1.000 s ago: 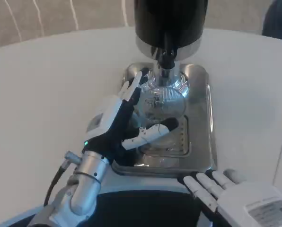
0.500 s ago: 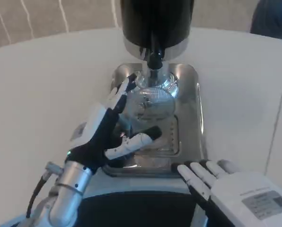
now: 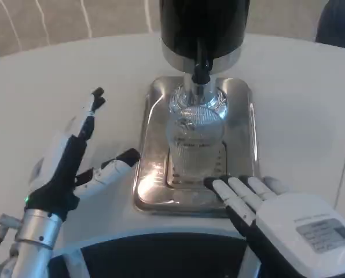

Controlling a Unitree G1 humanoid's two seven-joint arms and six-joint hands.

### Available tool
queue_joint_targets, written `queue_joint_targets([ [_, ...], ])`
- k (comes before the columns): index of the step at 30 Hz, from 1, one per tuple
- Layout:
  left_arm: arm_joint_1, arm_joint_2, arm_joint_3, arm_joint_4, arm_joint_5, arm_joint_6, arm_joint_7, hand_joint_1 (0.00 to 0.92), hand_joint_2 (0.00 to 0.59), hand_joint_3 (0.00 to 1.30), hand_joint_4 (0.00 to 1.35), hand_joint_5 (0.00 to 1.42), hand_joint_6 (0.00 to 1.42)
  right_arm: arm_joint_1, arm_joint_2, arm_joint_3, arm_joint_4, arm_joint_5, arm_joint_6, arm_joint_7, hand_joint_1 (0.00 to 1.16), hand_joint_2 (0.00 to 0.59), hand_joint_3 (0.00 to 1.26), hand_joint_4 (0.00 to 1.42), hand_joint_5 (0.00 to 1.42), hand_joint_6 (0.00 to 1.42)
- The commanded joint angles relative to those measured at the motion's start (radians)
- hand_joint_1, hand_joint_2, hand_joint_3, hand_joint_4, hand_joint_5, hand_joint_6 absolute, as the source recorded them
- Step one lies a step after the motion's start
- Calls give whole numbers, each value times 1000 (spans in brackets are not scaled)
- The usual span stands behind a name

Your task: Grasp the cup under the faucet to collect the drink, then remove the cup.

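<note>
Clear and see-through, the ribbed plastic cup stood upright on the shiny metal drip tray, right under the black faucet of the big black drink dispenser. Its long axis ran straight up and down, with its open mouth pointing up at the faucet. How much drink was in it was too hard to tell.

To the left of the tray, the left robot hand was apart from the cup, fingers spread wide, holding nothing. At the near edge of the tray, the right robot hand hovered with its fingers stretched out and apart, also holding nothing, its fingertips near the foot of the cup.

Nobody had hold of the cup, so it was not ready to be taken away. A robot hand that came in too fast could bump the light cup, tip it, or push it out from under the faucet. Squeezing too hard could crush the thin plastic and spill the drink on the white table.
</note>
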Motion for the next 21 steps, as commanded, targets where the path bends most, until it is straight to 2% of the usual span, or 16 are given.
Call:
queue_joint_targets([
  [1, 40, 29, 23, -22, -18, -11, -30, 110, 29, 0, 0, 25, 19, -16, 92, 33, -16, -18, 40, -31, 415, 429, 14, 0, 0, 0],
  [6, 76, 62, 31, -44, -6, -3, -38, 111, 30, 2, 0, 32, 22, -48, 107, 60, -16, -14, 111, -56, 415, 429, 0, 0, 0, 0],
  [9, 114, 91, 40, -68, 8, -1, -31, 112, 35, 15, 0, 37, 24, -129, 140, 74, -16, -14, 232, -44, 412, 433, 0, 0, 0, 0],
  [12, 141, 105, 47, -94, 18, 1, -26, 107, 37, 20, 0, 38, 25, -195, 126, 96, -13, -27, 334, -42, 396, 445, 0, 0, 0, 1],
  [16, 178, 120, 55, -142, 39, 10, -16, 104, 45, 30, 0, 39, 26, -274, 110, 139, 5, -46, 435, -59, 337, 455, 0, 0, 0, 1],
  [21, 219, 131, 62, -201, 56, 28, -17, 104, 49, 33, 0, 40, 27, -326, 126, 206, 17, -71, 528, -83, 290, 481, 0, 0, 0, 0],
])
